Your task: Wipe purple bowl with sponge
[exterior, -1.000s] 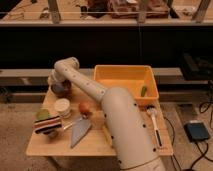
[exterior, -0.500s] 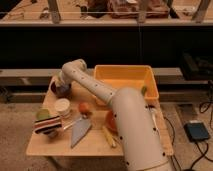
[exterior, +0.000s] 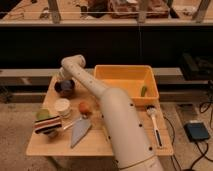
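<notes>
The purple bowl (exterior: 64,90) is small, round and dark. It sits at the back left of the wooden table (exterior: 120,145). My white arm reaches from the lower middle up to an elbow (exterior: 73,63) and bends down to the gripper (exterior: 65,82), which hangs right over the bowl's far rim. I cannot see whether the gripper holds a sponge. A striped block (exterior: 46,125) with a yellow-green piece (exterior: 43,114) behind it lies at the front left; I cannot tell whether either is a sponge.
A white cup (exterior: 63,106) stands just in front of the bowl, with an orange round fruit (exterior: 85,107) to its right. A grey spatula (exterior: 80,131) lies in front. A yellow bin (exterior: 125,82) with a green item (exterior: 144,91) is at back right. A white brush (exterior: 154,122) lies at right.
The elbow has swung right and slightly up, and the gripper has shifted a little to the right over the purple bowl. The bowl has moved a little to the right; the other things on the table have not moved.
</notes>
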Action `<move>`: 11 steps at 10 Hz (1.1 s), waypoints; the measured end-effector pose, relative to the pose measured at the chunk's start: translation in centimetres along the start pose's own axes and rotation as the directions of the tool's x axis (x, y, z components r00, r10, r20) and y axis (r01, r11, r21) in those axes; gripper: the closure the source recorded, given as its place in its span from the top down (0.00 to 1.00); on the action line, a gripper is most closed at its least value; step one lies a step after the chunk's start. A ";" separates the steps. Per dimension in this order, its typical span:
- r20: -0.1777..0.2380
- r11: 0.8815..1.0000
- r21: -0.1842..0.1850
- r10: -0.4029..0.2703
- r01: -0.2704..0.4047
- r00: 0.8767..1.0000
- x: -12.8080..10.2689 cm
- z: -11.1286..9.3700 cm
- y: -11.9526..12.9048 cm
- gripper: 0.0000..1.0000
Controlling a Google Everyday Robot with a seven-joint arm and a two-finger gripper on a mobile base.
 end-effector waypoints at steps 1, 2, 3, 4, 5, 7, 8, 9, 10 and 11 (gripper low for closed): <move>-0.005 1.000 0.007 -0.016 0.016 1.000 0.9 0.3 -1.1 0.00; -0.009 0.999 0.019 -0.033 0.033 0.999 1.4 0.6 -2.4 0.00; -0.014 0.998 0.035 -0.043 0.044 0.999 1.6 0.6 -3.3 0.00; -0.029 0.997 0.065 -0.049 0.051 0.998 1.3 0.0 -4.1 0.00; -0.037 0.995 0.081 -0.050 0.053 0.998 0.8 -0.7 -4.4 0.00; -0.045 0.991 0.122 -0.047 0.052 0.998 -1.8 -2.2 -5.6 0.00; -0.042 0.991 0.130 -0.038 0.043 0.998 -3.2 -2.8 -5.5 0.00; -0.036 0.991 0.129 -0.025 0.029 0.999 -4.3 -3.1 -4.7 0.00; -0.030 0.993 0.120 -0.007 0.011 1.000 -5.0 -3.1 -3.5 0.00; -0.024 0.994 0.108 0.004 -0.002 1.000 -5.2 -2.7 -2.7 0.00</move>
